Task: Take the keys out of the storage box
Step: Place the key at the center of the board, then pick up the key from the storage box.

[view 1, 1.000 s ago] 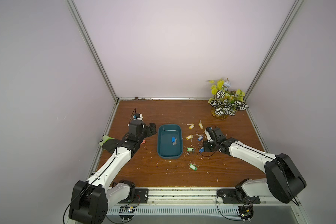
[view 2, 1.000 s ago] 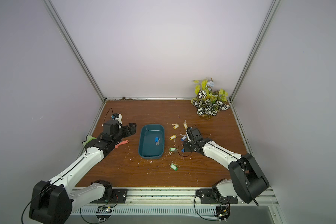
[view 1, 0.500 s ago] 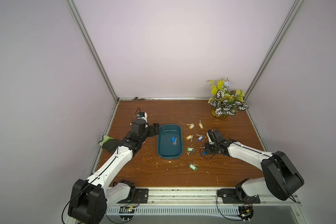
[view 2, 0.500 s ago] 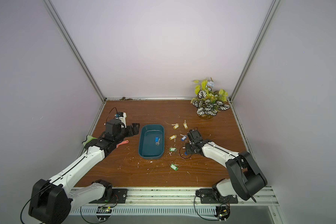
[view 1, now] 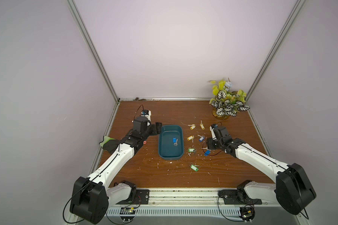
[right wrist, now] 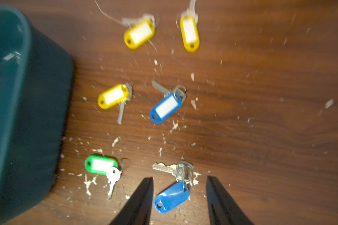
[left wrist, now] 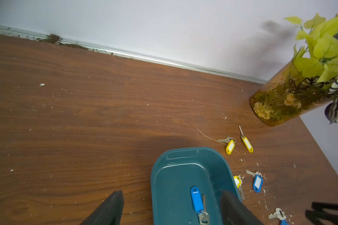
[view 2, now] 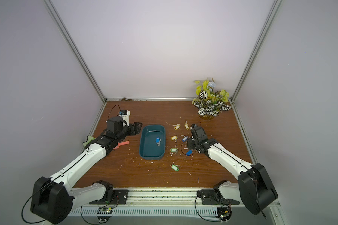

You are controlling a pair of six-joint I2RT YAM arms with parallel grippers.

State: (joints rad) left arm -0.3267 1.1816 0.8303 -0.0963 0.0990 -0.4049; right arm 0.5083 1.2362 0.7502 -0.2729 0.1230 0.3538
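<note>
1. The left arm hovers high at the far-left corner of the storage box (view 1: 171,155). The left gripper (left wrist: 172,209) is spread wide and empty, one finger beside the box and one over it.
2. The right arm lies low, right of the box. The right gripper (right wrist: 179,178) is parted and grips nothing; a released blue key (right wrist: 172,196) lies between its fingers.
3. A boxed blue key (left wrist: 197,198) lies inside the box; the other keys (view 1: 190,138) are scattered to its right.
4. The wood-grain table (view 1: 164,113) is crumb-speckled, the walls are pale, and a plant (view 1: 225,101) stands far-right of the box.

Open worktop (view 1: 164,111) runs from the far end of the storage box (view 1: 168,151) to the back wall, free for passage; the plant (view 1: 227,101) takes the far right corner. Box interior: one blue-tagged key (view 1: 174,140) mid-floor, open from above. Right of the box, loose keys (view 1: 190,138) litter the strip up to the right claw (right wrist: 179,177), its parted jaws flanking another blue tag (right wrist: 172,197).
</note>
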